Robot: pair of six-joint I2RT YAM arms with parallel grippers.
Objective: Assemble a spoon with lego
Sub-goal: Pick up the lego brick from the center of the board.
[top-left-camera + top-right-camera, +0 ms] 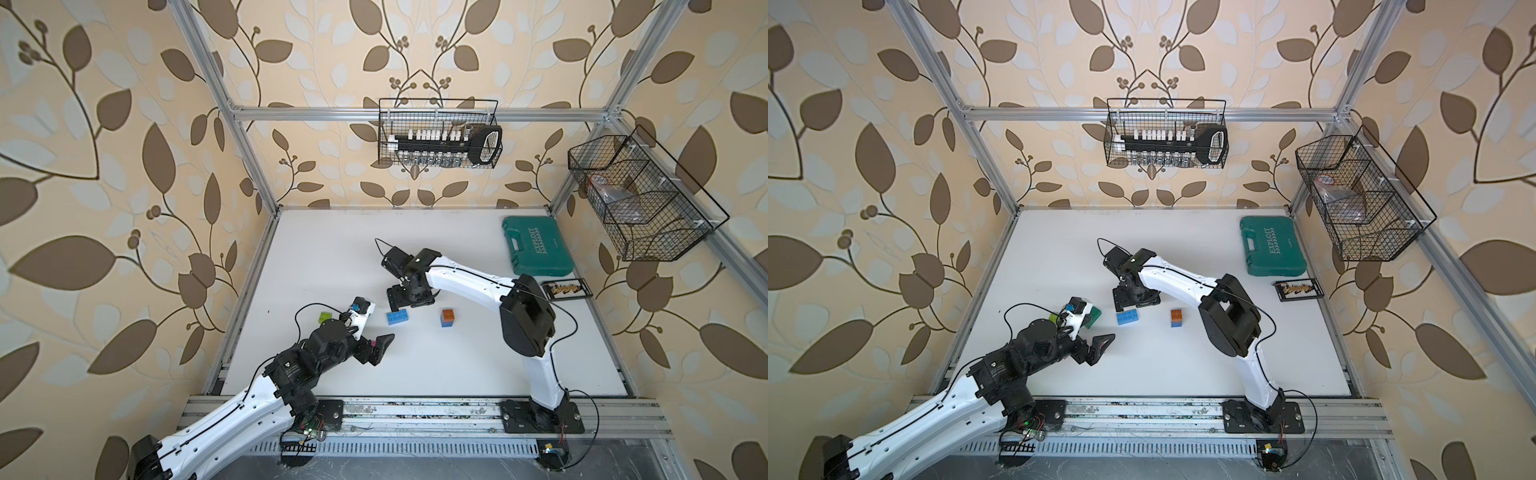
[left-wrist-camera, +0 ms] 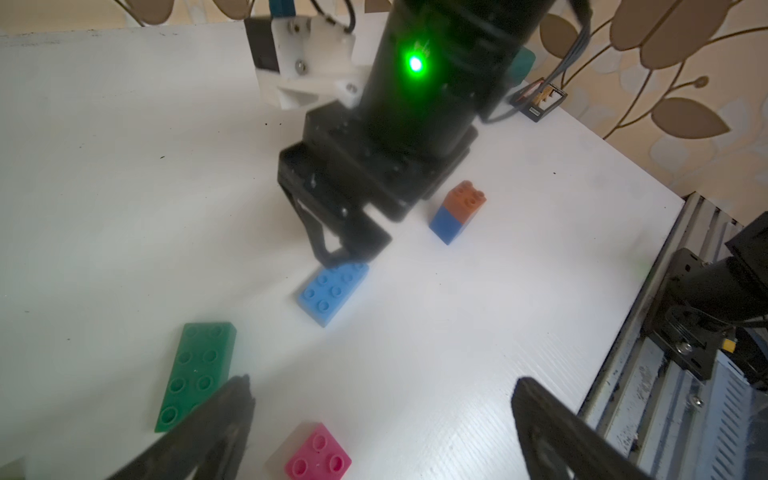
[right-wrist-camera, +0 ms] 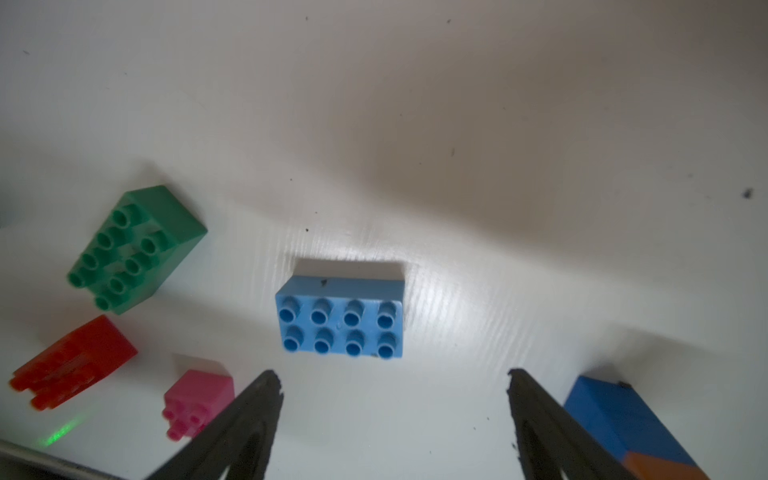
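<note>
Both my grippers are spread wide, nothing pinched in either. My right gripper (image 3: 392, 374) hangs right by the light-blue brick (image 3: 340, 322), which lies flat, studs up, about mid-bench. The little orange-on-blue stack (image 1: 447, 318) stands near it, toward the right edge. Over on the left-edge side I've got the green brick (image 2: 195, 374), red brick (image 3: 75, 365) and lime brick (image 1: 324, 318), and the pink brick (image 2: 318, 455) lies on the bench under my left gripper (image 2: 381, 381).

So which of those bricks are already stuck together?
The brown-orange brick sits on a dark-blue brick, one two-colour stack; the light-blue brick, green brick, pink brick and red brick each lie alone.
</note>
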